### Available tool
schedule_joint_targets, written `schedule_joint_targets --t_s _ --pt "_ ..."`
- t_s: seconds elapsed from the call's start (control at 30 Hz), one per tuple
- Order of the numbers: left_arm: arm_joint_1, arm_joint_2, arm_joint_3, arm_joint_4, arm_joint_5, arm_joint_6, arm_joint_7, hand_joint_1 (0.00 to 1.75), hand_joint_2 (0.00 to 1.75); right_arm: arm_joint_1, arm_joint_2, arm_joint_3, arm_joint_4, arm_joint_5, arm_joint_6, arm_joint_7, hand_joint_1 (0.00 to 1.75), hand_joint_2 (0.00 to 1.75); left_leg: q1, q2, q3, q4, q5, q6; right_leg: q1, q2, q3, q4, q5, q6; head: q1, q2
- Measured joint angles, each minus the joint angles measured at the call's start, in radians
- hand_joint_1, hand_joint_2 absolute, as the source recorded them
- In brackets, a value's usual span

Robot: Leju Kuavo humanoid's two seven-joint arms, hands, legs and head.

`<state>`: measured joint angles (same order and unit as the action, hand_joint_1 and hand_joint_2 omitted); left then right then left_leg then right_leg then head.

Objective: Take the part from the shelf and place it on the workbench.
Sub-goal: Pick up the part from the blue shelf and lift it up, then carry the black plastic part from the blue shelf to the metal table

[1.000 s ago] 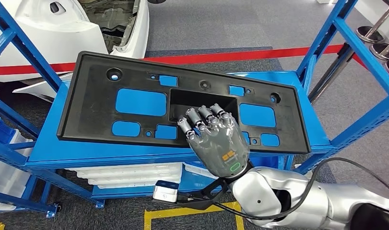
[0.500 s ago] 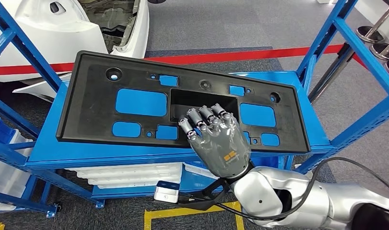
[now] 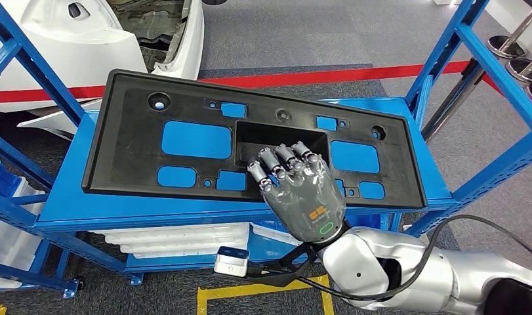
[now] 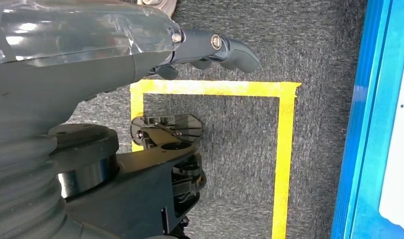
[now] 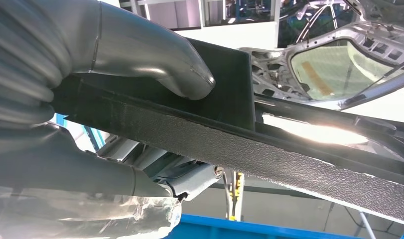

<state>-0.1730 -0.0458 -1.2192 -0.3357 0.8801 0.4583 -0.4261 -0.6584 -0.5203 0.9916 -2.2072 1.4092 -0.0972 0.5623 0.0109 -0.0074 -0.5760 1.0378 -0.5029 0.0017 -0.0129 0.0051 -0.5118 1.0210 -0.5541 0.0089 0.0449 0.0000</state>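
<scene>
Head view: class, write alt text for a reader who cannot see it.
The robot's right hand grips the near edge of a black panel full of cut-outs, held above a blue shelf. A white car body part and a red barrier belt lie beyond.

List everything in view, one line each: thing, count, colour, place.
part: one, black, flat panel with cut-outs, held above the shelf top
shelf: one, blue, in front of the robot
bins: several, white, on the lower shelf level
car body panel: one, white, behind the shelf
barrier belt: one red strip beyond the shelf
floor marking: yellow, on grey carpet
right hand: one, grey, grips the part's near edge
left hand: one, grey, hangs over the floor
</scene>
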Motion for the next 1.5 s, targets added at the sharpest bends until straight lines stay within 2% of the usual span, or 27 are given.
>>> schedule_joint_targets --t_s 1.4,1.5 --pt "0.007 0.000 0.008 0.000 0.027 0.023 -0.017 0.00 1.75 -0.010 0.000 0.002 0.000 0.000 0.012 -0.002 1.75 1.75 0.000 0.000 0.000 0.000 0.000 0.000 0.000 0.000 0.000 0.000 0.000 0.000 0.000 0.000" --pt "0.007 0.000 0.010 0.000 0.030 0.028 -0.011 0.00 1.75 -0.010 0.001 0.003 0.000 0.000 0.006 -0.002 1.75 1.75 -0.004 -0.001 -0.001 0.006 -0.002 0.003 -0.004 0.000 0.001 -0.003 0.002 0.003 0.000 0.000"
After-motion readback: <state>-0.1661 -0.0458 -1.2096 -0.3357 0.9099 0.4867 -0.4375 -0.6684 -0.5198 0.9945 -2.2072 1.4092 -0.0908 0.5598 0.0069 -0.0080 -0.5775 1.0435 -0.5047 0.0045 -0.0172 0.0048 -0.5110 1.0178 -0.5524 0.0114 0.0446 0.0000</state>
